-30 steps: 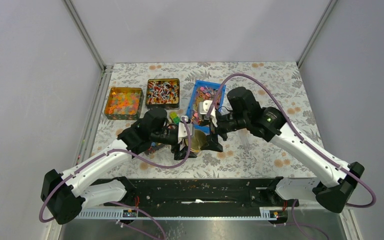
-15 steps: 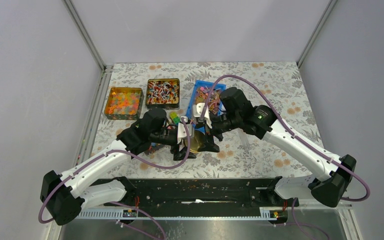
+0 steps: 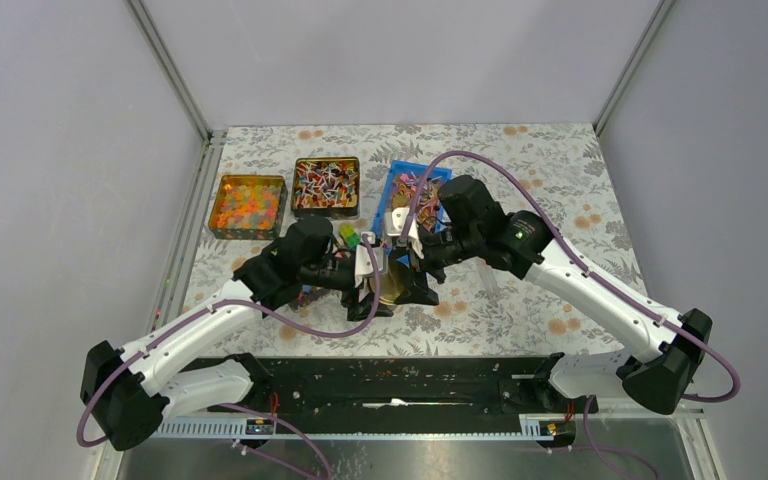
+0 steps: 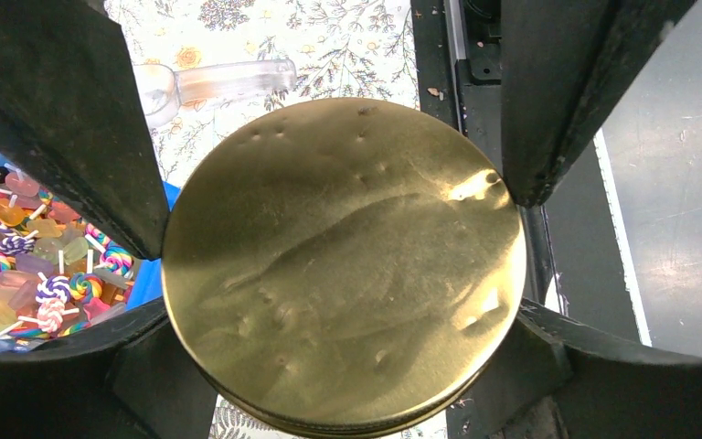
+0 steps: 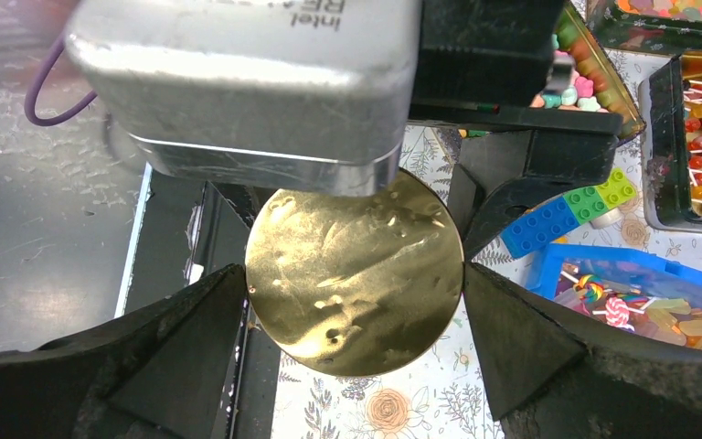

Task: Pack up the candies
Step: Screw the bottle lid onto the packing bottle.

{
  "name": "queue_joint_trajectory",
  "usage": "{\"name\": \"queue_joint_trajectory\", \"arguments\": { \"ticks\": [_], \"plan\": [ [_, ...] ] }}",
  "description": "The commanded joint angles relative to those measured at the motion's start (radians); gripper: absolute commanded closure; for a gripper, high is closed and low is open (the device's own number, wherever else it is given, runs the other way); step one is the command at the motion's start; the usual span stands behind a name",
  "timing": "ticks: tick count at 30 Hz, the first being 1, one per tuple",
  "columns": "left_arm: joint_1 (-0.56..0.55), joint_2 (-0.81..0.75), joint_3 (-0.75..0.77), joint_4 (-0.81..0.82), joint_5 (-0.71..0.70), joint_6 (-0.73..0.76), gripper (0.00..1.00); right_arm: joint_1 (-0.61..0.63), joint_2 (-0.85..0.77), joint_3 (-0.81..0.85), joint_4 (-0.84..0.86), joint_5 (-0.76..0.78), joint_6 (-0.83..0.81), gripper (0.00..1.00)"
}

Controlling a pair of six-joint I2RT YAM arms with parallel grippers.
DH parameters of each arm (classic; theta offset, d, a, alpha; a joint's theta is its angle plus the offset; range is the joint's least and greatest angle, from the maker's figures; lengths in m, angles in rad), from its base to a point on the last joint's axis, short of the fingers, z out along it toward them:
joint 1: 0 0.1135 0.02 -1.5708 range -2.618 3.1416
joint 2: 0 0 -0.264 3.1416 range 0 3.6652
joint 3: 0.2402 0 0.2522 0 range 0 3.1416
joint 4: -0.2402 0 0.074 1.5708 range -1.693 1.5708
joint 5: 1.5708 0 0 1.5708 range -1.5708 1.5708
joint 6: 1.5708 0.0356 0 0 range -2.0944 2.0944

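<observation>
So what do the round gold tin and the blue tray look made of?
Round gold tin: probably thin metal; glossy brassy finish with small dents and glare. Blue tray: likely moulded plastic; flat, uniform colour, dull sheen.

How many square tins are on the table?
2 clearly: orange-filled tin at the back left, lollipop tin right beside it. Another may be hidden under the left arm.

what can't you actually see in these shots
Inside the gold round tin: both wrist views show only its dented flat face.
Tin in the top view: mostly covered by the left gripper and right gripper.
Candies in the blue tray: top view, too small to count.
</observation>
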Motion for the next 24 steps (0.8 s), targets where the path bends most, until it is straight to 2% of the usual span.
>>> {"name": "queue_joint_trajectory", "arguments": {
  "ticks": [1,6,17,24],
  "plan": [
    [0.005,-0.023,0.015,0.085,0.038,0.001,0.38,0.017,0.001,0.009,0.003,-0.032,-0.012,0.05],
    [0.006,-0.025,0.016,0.094,0.038,-0.009,0.38,0.017,0.003,0.003,0.003,-0.019,-0.016,0.07],
    [0.007,-0.027,0.021,0.146,0.024,-0.060,0.38,0.027,0.022,0.005,0.005,0.057,0.013,0.18],
    [0.008,-0.027,0.015,0.212,-0.025,-0.112,0.39,0.032,0.036,0.010,0.026,0.147,0.129,0.22]
  ]
}}
